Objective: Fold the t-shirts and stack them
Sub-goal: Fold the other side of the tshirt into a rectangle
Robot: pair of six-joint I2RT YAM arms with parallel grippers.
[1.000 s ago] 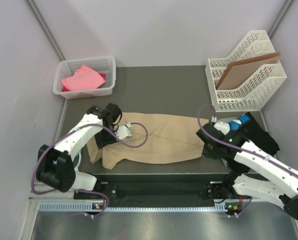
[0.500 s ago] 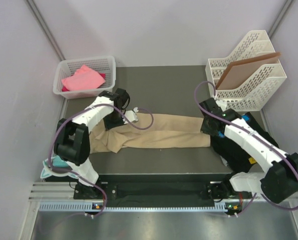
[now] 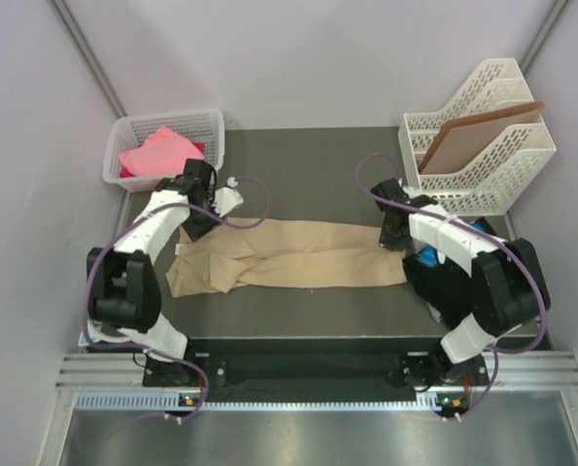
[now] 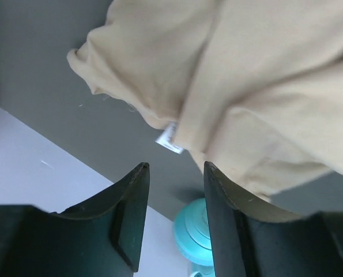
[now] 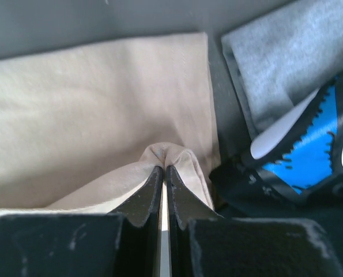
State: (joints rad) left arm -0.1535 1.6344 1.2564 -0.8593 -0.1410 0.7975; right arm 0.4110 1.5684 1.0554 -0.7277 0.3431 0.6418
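**Pinching the right end of the tan shirt, left hand empty by the collar**

I am pressing the fingers of my right hand [image 5: 164,168] together on a small raised fold of the tan shirt [image 3: 298,257], which is lying as a long doubled band across the surface [image 3: 308,165], its right edge just beside the black and blue shirts [image 5: 301,161]. My left hand [image 4: 176,168] is hanging spread with nothing between its fingers, just short of the bunched end with the white label [image 4: 170,138]. I am judging the risk to be on that side: with only one end held, a pull from my right hand would likely be dragging the band crooked and opening the fold. My thin pinch could also be slipping off, or catching the dark shirts beside it.
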